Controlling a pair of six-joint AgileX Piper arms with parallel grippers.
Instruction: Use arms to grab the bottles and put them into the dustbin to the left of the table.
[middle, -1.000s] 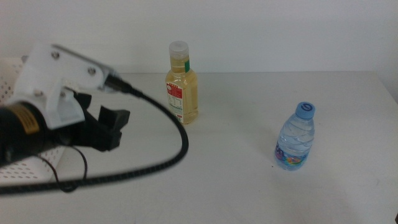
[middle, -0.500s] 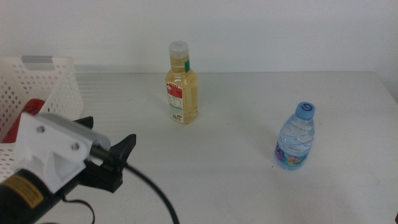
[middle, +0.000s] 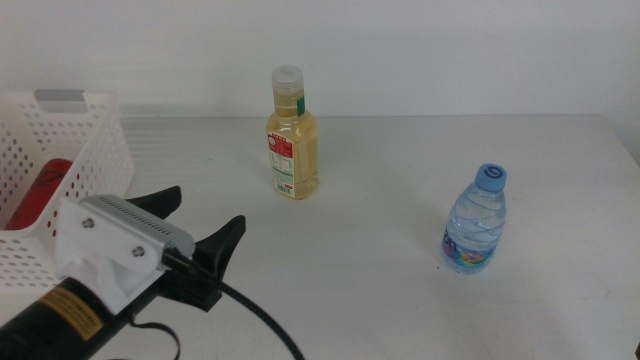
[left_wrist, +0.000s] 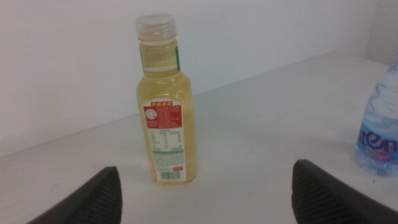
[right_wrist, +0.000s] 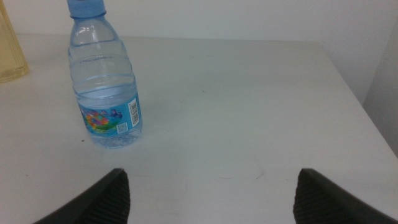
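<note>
- Table (middle: 400, 300): white; yellow bottle (middle: 292, 135) near far edge, water bottle (middle: 476, 220) toward right edge.
- Dustbin (middle: 95, 150): left edge, red can (middle: 40, 190) inside.
- Left gripper (middle: 200, 225): jaws apart, empty.
- Right gripper (right_wrist: 208, 199): jaws apart, empty.

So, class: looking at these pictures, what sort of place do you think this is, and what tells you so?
Probably a robotics lab test bench, not a home: a bare white table against a blank wall, a left gripper with open jaws, and staged items: a yellow-liquid bottle, a water bottle, a perforated white dustbin.

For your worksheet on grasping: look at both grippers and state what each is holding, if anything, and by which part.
Nothing is held. The left gripper is open, facing the yellow bottle. The right gripper is open, apart from the water bottle.
</note>
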